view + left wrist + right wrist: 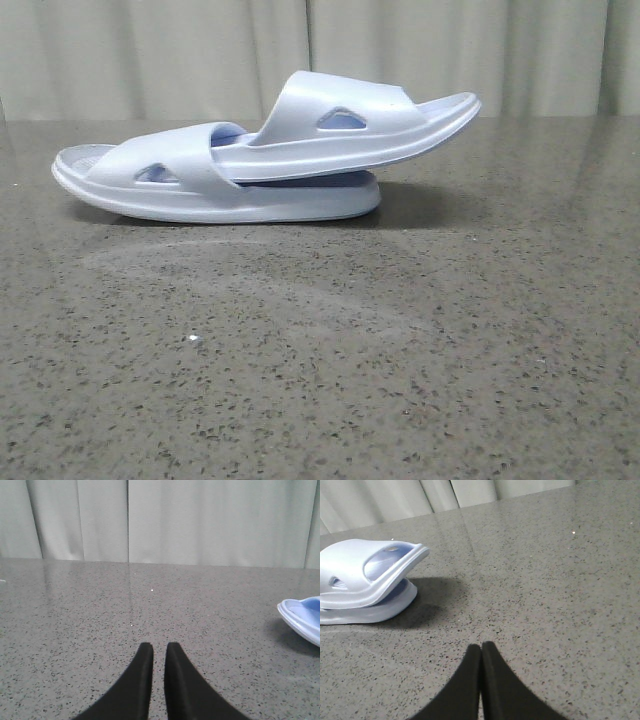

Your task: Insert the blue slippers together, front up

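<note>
The nested blue slippers (270, 150) looked light, springy foam, best pinched by a strap; left tool (159, 652) slightly parted, right tool (481, 652) pressed together, both empty.

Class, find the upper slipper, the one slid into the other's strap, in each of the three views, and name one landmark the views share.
Front view: the upper slipper sits centre, tilted, its right end raised, its left end tucked under the lower slipper strap.
Left wrist view: only one slipper tip at the right edge; which slipper, cannot tell.
Right wrist view: far left, resting on the lower one.
Shared landmark: the pleated curtain behind the speckled table.
</note>
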`<control>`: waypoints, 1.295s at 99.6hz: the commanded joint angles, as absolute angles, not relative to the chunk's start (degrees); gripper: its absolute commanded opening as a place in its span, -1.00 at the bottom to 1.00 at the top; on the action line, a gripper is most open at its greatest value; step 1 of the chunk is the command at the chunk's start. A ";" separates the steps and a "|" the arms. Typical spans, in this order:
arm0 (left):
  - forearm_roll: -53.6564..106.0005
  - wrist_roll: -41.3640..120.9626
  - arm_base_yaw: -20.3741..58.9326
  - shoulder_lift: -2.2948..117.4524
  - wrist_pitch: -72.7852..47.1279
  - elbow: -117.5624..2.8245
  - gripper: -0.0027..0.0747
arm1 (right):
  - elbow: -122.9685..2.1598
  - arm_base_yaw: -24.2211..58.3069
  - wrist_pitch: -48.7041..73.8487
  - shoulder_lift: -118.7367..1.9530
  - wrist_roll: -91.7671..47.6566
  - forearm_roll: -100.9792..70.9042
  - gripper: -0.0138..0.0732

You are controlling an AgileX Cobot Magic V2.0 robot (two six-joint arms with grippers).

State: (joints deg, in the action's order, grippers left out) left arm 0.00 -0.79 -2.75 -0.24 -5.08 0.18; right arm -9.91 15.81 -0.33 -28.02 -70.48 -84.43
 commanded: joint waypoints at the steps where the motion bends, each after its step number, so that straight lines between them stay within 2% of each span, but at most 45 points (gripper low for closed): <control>1: 0.00 -1.28 -2.35 -1.95 -0.96 0.73 -0.89 | -11.52 15.92 -2.56 -28.24 -71.06 -84.62 -0.86; 12: 0.00 -1.28 -2.35 -1.95 -0.96 0.73 -0.89 | -11.52 15.92 -2.04 -28.24 -70.94 -83.34 -0.86; 18: 0.00 -1.28 -2.35 -1.95 -0.96 0.73 -0.89 | -11.52 15.92 -1.91 -28.24 -67.45 -75.37 -0.86; 36: 0.00 -1.28 -2.35 -1.95 -0.96 0.73 -0.89 | -11.52 13.76 -2.52 -27.73 -19.09 -26.82 -0.86; 47: 0.00 -1.28 -2.35 -1.95 -0.96 0.73 -0.89 | -11.52 11.30 -1.82 -24.90 -4.40 -9.83 -0.86; 63: 0.00 -1.28 -2.35 -1.95 -0.96 0.73 -0.89 | -10.14 8.42 -2.20 -19.38 -2.69 -4.66 -0.86; 92: 0.00 -1.28 -2.35 -1.95 -1.05 0.73 -0.89 | 1.95 7.83 -7.44 -8.63 -2.69 -3.09 -0.86; 118: 0.00 -1.28 -2.35 -1.95 -1.05 0.73 -0.89 | 1.83 4.55 6.28 1.79 -2.69 -1.41 -0.86; 129: 0.00 -1.28 -2.35 -1.95 -1.17 0.73 -0.89 | 1.83 3.43 9.06 1.75 -2.69 -0.99 -0.86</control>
